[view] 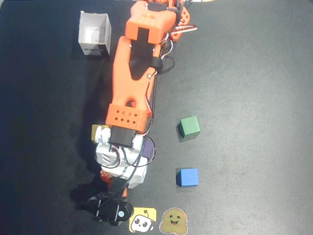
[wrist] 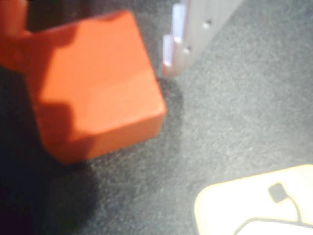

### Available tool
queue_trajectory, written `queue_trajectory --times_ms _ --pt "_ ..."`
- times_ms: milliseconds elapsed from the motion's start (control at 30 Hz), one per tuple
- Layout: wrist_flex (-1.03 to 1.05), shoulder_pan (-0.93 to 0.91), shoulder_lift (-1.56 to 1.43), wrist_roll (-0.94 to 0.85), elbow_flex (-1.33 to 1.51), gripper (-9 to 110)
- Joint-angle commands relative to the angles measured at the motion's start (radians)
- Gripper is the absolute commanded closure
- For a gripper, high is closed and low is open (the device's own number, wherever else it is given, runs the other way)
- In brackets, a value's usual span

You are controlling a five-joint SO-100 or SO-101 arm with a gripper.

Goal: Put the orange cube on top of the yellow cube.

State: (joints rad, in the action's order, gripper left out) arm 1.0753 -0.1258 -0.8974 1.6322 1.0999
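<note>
In the wrist view, the orange cube [wrist: 95, 85] is seen on the dark bench [wrist: 234, 127], between the spread fingers of the end effector [wrist: 105, 44], ungripped. Overhead, the yellow cube [view: 96, 132] is glimpsed beside the arm [view: 132, 73], partly hidden.

The orange cube [wrist: 95, 88] fills the upper left of the wrist view, blurred by closeness. It is a matte orange block with plain faces; its broad top face is turned so that one corner points toward the lower right, and a darker side face shows below it. It rests on the dark mat. In the overhead view only a sliver of orange [view: 104, 175] shows at the near left of the arm's wrist, mostly hidden. The yellow cube [view: 95, 132] shows in the overhead view as a dull yellow edge at the left of the wrist, farther away than the orange sliver, most of it covered.
</note>
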Motion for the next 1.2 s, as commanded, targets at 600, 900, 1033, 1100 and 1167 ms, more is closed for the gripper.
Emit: queue_trajectory --times_ms 600,900,1033,1100,1167 --pt "-0.009 -0.028 -0.043 0.006 0.044 94" --pt "0.006 -0.026 -0.216 0.008 0.195 94" --pt "0.031 -0.029 -0.307 0.006 0.256 94" --pt "0.037 -0.031 -0.344 0.006 0.279 94" --pt "0.038 -0.031 -0.373 0.008 0.299 94"
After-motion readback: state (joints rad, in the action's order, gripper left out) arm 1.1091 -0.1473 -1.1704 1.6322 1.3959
